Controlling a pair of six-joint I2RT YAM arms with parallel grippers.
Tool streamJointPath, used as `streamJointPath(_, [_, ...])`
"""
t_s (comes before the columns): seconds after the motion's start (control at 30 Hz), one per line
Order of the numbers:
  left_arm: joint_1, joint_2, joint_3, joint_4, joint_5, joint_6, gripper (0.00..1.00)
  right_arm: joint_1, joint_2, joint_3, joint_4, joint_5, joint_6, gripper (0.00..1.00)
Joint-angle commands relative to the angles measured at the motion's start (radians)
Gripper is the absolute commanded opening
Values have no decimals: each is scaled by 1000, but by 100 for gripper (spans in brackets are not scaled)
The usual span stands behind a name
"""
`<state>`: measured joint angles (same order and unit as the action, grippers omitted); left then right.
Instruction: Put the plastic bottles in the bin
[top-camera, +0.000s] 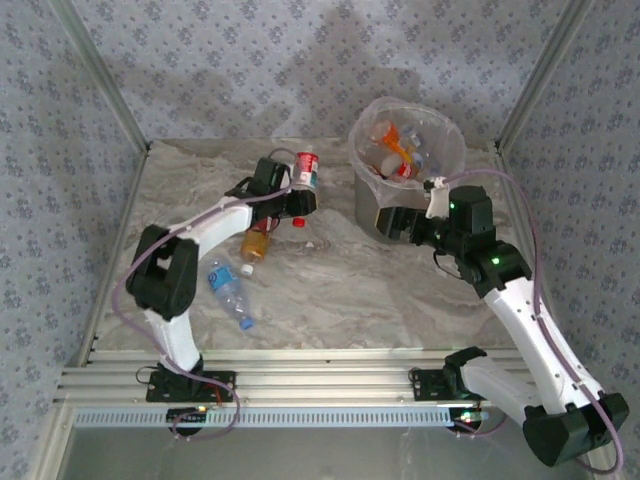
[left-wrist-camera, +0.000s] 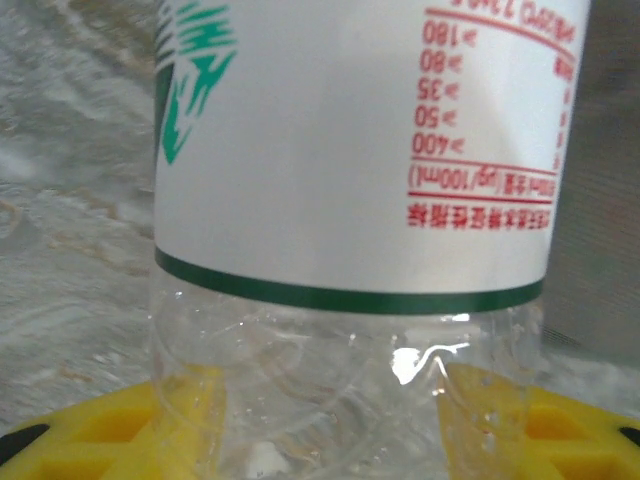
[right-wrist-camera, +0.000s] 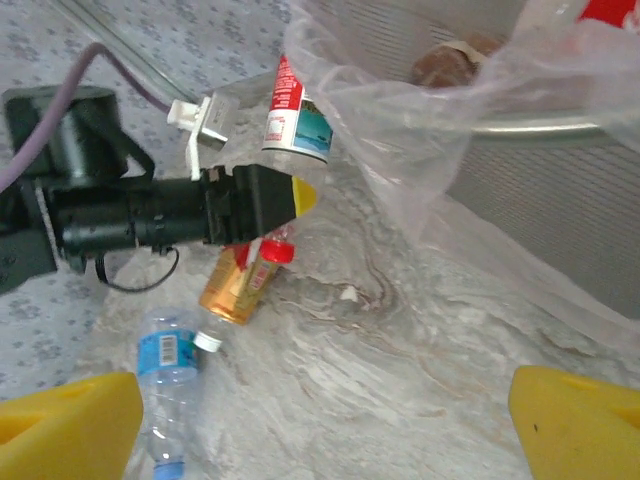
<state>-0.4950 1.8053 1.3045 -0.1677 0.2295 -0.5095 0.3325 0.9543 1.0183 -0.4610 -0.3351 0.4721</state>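
- Left end effector (left-wrist-camera: 345, 440): clenched on the white-label bottle (left-wrist-camera: 350, 150). Its yellow fingers (left-wrist-camera: 100, 430) press the clear part just past the label's green edge.
- In the top view this bottle is held above the far middle of the counter (top-camera: 340, 290), left of the bin (top-camera: 368, 205) and not touching it.
- Right end effector (right-wrist-camera: 320, 430): released, fingers spread wide, nothing between them. It sits just beside the bin's near wall.
- Bin: far right of the counter, clear liner folded over the rim, several bottles (top-camera: 395, 145) inside.
- Amber bottle (top-camera: 256, 243) lies on the counter by the left arm.
- Blue-label bottle (top-camera: 228, 290) lies nearer, apart from the amber bottle.
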Motion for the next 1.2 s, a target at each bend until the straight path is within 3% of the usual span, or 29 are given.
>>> streamJointPath(0.0, [-30, -115, -100, 119, 71, 33, 55, 15, 20, -12, 103, -68, 76, 96])
streamJointPath(0.33, [-198, -426, -378, 240, 51, 119, 55, 76, 176, 35, 264, -132, 173, 94])
streamJointPath(0.7, [-343, -531, -398, 193, 48, 181, 56, 120, 309, 78, 350, -152, 192, 93])
streamJointPath(0.97, [-390, -537, -388, 173, 25, 203, 56, 125, 316, 91, 346, -151, 191, 79])
streamJointPath(1.17, [-390, -531, -376, 168, 10, 191, 60, 126, 300, 99, 322, -138, 185, 57])
